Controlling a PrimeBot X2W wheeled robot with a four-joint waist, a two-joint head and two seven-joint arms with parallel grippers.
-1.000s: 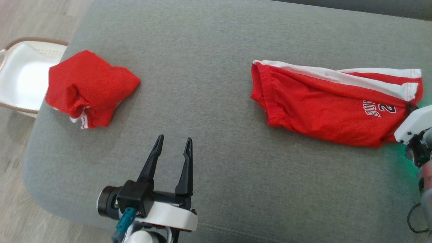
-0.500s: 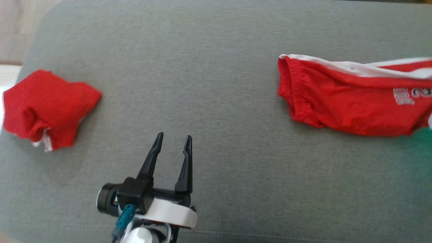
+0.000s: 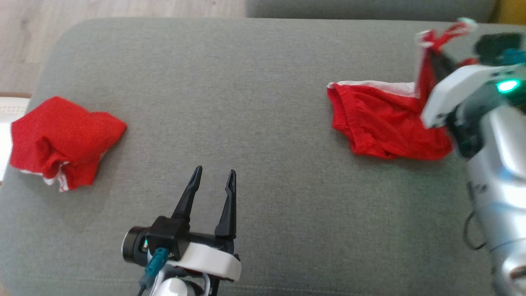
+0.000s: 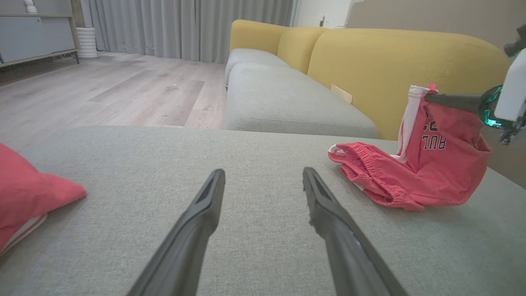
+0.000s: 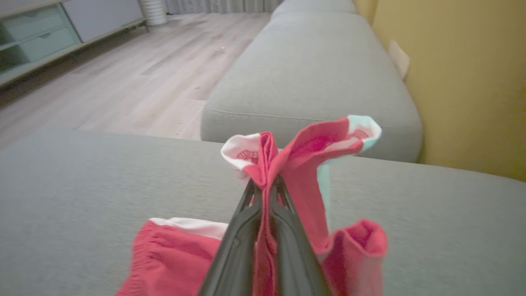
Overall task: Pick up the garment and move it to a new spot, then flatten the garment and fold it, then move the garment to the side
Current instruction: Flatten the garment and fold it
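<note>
The garment [image 3: 382, 127], red shorts with white side stripes, lies on the right of the grey cushion [image 3: 254, 102] with its waistband end down. My right gripper [image 3: 431, 51] is shut on the leg end and holds it raised above the cushion. In the right wrist view the fingers [image 5: 283, 230] pinch a fold of the red cloth [image 5: 304, 164]. The left wrist view shows the garment [image 4: 411, 172] hanging from the right gripper [image 4: 429, 98]. Over the cushion's near middle my left gripper [image 3: 214, 176] [image 4: 263, 174] stands open, holding nothing.
A second red garment [image 3: 61, 139] [image 4: 28, 197] sits bunched at the cushion's left end, beside a white basket [image 3: 8, 113]. A yellow sofa back [image 4: 411, 53] rises behind the right side. Another grey cushion [image 4: 279, 94] and wood floor [image 4: 102, 90] lie beyond.
The right gripper has lifted the leg end of the garment off the cushion, so the shorts now hang bunched. The head camera has shifted. The left gripper stays as it was.
</note>
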